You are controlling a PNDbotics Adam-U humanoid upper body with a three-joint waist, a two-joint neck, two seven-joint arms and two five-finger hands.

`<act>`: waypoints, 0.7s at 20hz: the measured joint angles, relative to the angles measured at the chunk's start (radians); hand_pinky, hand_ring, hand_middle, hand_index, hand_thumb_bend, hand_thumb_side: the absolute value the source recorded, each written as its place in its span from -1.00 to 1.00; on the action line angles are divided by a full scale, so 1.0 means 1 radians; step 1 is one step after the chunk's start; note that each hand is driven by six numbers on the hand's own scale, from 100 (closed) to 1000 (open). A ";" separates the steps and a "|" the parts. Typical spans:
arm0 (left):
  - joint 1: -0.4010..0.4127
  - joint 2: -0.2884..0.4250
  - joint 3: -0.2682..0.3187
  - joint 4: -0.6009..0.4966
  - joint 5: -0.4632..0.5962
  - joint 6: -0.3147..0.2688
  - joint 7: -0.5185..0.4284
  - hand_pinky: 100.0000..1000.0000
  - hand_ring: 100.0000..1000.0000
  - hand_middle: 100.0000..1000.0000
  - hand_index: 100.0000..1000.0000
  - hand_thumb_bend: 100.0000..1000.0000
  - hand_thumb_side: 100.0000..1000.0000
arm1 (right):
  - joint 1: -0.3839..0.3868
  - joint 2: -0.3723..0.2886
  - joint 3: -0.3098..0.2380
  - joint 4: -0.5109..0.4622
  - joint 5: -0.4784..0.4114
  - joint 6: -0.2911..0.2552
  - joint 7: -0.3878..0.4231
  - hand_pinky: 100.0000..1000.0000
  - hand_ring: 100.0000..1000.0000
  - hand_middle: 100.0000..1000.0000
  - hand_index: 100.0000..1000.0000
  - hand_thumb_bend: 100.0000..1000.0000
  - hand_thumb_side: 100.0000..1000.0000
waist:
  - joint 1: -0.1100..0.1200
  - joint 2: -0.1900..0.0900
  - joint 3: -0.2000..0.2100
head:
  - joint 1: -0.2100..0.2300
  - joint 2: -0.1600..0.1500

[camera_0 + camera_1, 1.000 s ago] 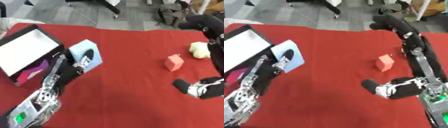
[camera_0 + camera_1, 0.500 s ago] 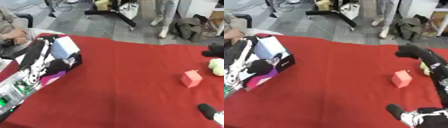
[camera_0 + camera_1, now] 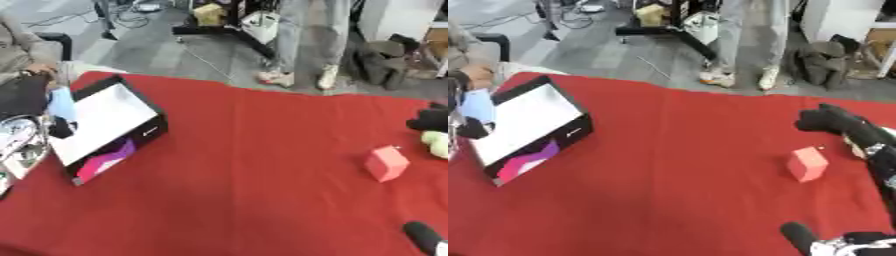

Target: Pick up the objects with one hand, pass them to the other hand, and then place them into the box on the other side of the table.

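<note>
The left hand [image 3: 59,126] pinches a pale blue object [image 3: 61,102] beside the box [image 3: 105,120] at the worktop's [image 3: 245,190] left edge, not yet dropped in. The red block [image 3: 808,163] waits near the right edge; the right hand's [image 3: 826,120] fingers I cannot tell.

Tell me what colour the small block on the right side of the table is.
The block is pinkish red, shown best in the left eye view.
</note>
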 measured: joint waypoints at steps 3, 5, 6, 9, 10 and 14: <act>-0.002 -0.010 0.015 0.022 -0.017 0.000 -0.002 0.35 0.32 0.32 0.70 -0.03 -0.98 | 0.001 0.000 0.000 0.000 0.000 -0.005 0.011 0.95 0.56 0.67 1.00 -0.34 -0.23 | -0.002 0.000 0.000 | -0.003 -0.008; -0.002 -0.023 0.015 0.034 -0.009 0.001 0.012 0.36 0.32 0.32 0.70 -0.04 -0.96 | 0.003 0.000 0.001 0.000 0.000 -0.006 0.018 0.95 0.56 0.67 1.00 -0.35 -0.22 | -0.005 0.000 -0.002 | -0.007 -0.009; -0.004 -0.028 0.014 0.039 0.000 0.001 0.023 0.37 0.33 0.32 0.70 -0.05 -0.93 | 0.004 0.000 0.001 0.000 -0.001 -0.007 0.021 0.96 0.56 0.67 1.00 -0.35 -0.22 | -0.007 0.000 -0.003 | -0.009 -0.012; -0.015 -0.045 0.000 0.056 0.038 0.001 0.068 0.45 0.47 0.48 0.78 0.02 -0.74 | 0.004 0.000 0.006 0.001 -0.003 -0.008 0.030 0.96 0.56 0.67 1.00 -0.36 -0.20 | -0.012 0.000 -0.009 | -0.012 -0.017; -0.020 -0.051 -0.008 0.062 0.053 0.001 0.084 0.48 0.50 0.52 0.80 0.05 -0.65 | 0.005 0.000 0.006 0.001 -0.005 -0.009 0.033 0.96 0.56 0.66 1.00 -0.36 -0.20 | -0.014 0.000 -0.010 | -0.013 -0.018; -0.044 -0.072 -0.051 0.080 0.112 0.001 0.139 0.60 0.68 0.72 0.92 0.46 -0.12 | 0.005 0.000 0.009 0.004 -0.010 -0.011 0.047 0.97 0.56 0.67 1.00 -0.37 -0.19 | -0.020 0.000 -0.016 | -0.015 -0.025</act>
